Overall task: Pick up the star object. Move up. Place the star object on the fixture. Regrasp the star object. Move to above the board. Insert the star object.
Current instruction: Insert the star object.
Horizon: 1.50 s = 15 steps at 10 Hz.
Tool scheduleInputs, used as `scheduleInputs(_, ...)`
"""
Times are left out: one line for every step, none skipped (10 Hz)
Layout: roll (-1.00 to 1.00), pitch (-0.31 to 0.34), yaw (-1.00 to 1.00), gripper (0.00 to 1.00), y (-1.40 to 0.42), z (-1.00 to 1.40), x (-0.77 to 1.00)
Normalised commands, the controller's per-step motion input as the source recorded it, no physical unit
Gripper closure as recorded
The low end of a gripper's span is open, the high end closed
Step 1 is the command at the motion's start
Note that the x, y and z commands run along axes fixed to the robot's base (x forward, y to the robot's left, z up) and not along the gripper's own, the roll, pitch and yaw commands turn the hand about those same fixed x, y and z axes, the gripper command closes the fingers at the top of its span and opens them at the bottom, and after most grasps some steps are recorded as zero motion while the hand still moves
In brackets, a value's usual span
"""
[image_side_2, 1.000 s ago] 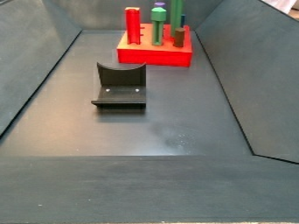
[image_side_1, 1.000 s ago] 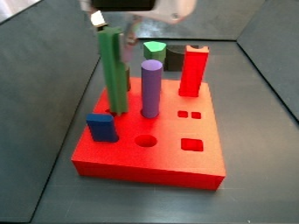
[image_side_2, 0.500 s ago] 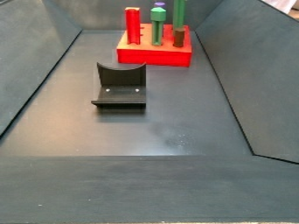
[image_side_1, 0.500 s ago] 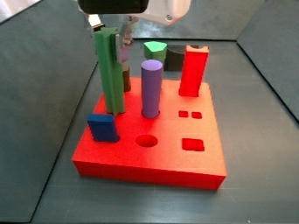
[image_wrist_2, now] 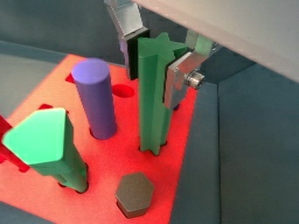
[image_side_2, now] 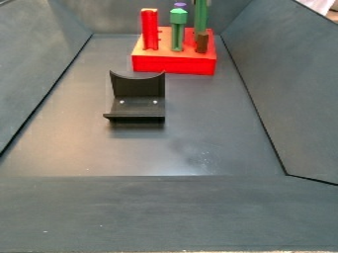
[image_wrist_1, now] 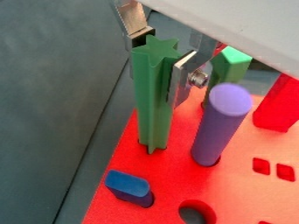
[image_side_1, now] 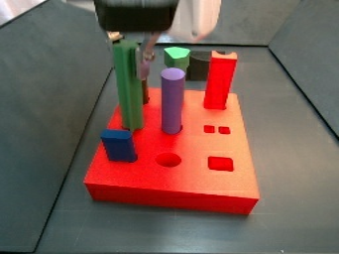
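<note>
1. Right now the hand (image_wrist_1: 162,52) sits at the top of the star object (image_wrist_1: 152,96), one silver finger (image_wrist_1: 187,66) flat against a flank and the other at the opposite flank; the wrist views do not show whether the two are pinching the rod or only bracketing it.
2. The star object stands upright with its foot in the board (image_side_1: 199,184), at about 10 o'clock on the slab's top in a side view.
3. The fixture (image_side_2: 134,94) stands bare on the surface, well apart from the board, so the step in hand is probably the insertion into the board.
4. To do it well, the pads should stay closed squarely on two opposite flanks rather than on the star's ridges, and firmly until the rod is seated.
5. The insertion calls for a straight vertical push: a tilt could jam the star section in its hole.
6. The purple cylinder (image_side_1: 172,99) stands near, at 3 o'clock of the rod in that side view, and the blue block (image_side_1: 115,144) at about 6 o'clock, so sideways travel should end while the rod's foot is above both.
</note>
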Motion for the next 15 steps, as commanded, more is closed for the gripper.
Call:
scheduleInputs(0.00, 0.073, -0.11, 1.00, 0.08, -1.00, 0.18)
scheduleInputs(0.00, 0.051, -0.03, 1.00, 0.12, -1.00, 0.26)
scheduleInputs(0.00, 0.027, -0.08, 1.00, 0.15, -1.00, 0.23)
scheduleInputs(0.00, 0.047, -0.18, 1.00, 0.20, -1.00, 0.11)
scheduleInputs(0.00, 0.060, -0.18, 1.00, 0.20, -1.00, 0.07)
scheduleInputs(0.00, 0.000, -0.04, 1.00, 0.10, -1.00, 0.01)
scheduleInputs(0.04, -0.011, 0.13, 1.00, 0.00, -1.00, -0.23)
scheduleInputs(0.05, -0.020, 0.19, 1.00, 0.00, -1.00, -0.29)
scheduleInputs(0.04, -0.034, 0.21, 1.00, 0.00, -1.00, -0.27)
scheduleInputs(0.05, -0.417, 0.06, 1.00, -0.09, -0.27, -0.40)
scheduleInputs(0.00, 0.029, -0.03, 1.00, 0.00, 0.00, 0.07)
scheduleInputs(0.00, 0.000, -0.13, 1.00, 0.11, -1.00, 0.16)
scheduleInputs(0.01, 0.000, -0.15, 1.00, 0.11, -1.00, 0.16)
scheduleInputs(-0.16, -0.190, -0.10, 1.00, 0.17, -0.60, 0.00)
scheduleInputs(0.00, 0.000, 0.00, 1.00, 0.00, 0.00, 0.00)
